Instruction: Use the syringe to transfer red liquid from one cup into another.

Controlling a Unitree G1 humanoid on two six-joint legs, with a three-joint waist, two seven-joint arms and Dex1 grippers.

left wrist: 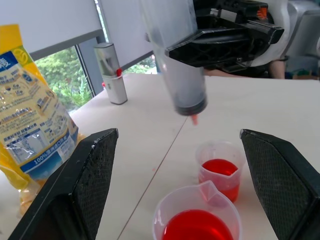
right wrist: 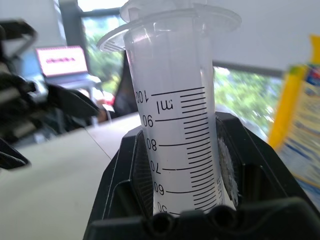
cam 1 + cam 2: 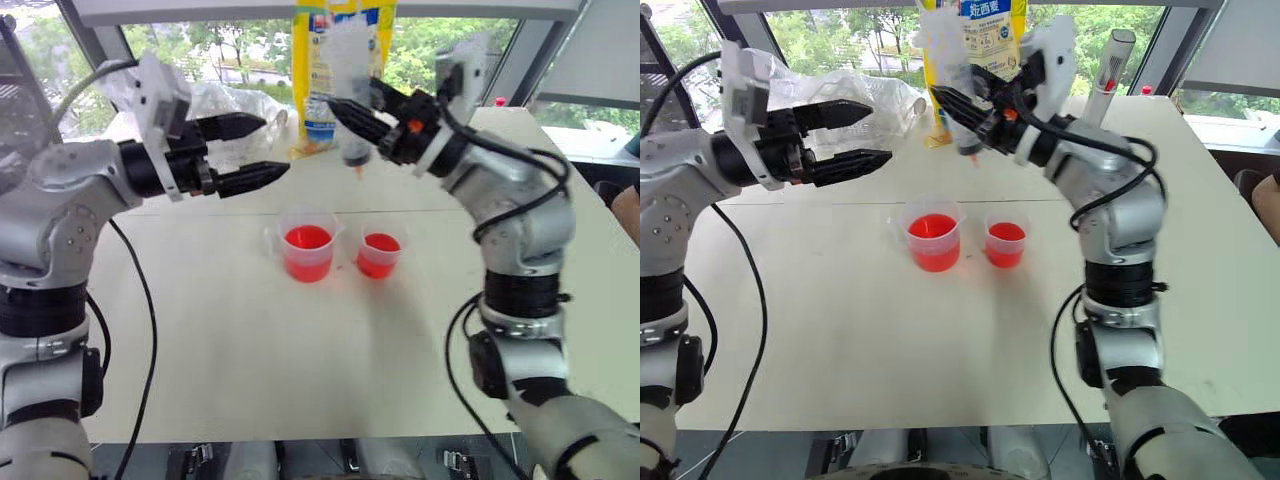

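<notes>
right hand (image 3: pixel 352 118) clamped on syringe (image 3: pixel 352 100) held above both cups, left hand (image 3: pixel 258 150) open, barrel looking empty, so likely drawing from the handled beaker (image 3: pixel 305 252) next

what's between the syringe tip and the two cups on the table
Nothing but air: the syringe, clamped in the right gripper, hangs tip-down above the beaker and smaller cup, clearest in the left wrist view.

Your right pincer (image 3: pixel 962 112) gripped the syringe (image 3: pixel 956 85) upright above the bench (image 3: pixel 840 330); your left pincer (image 3: pixel 872 133) hung open, well above and left of both cups.
</notes>
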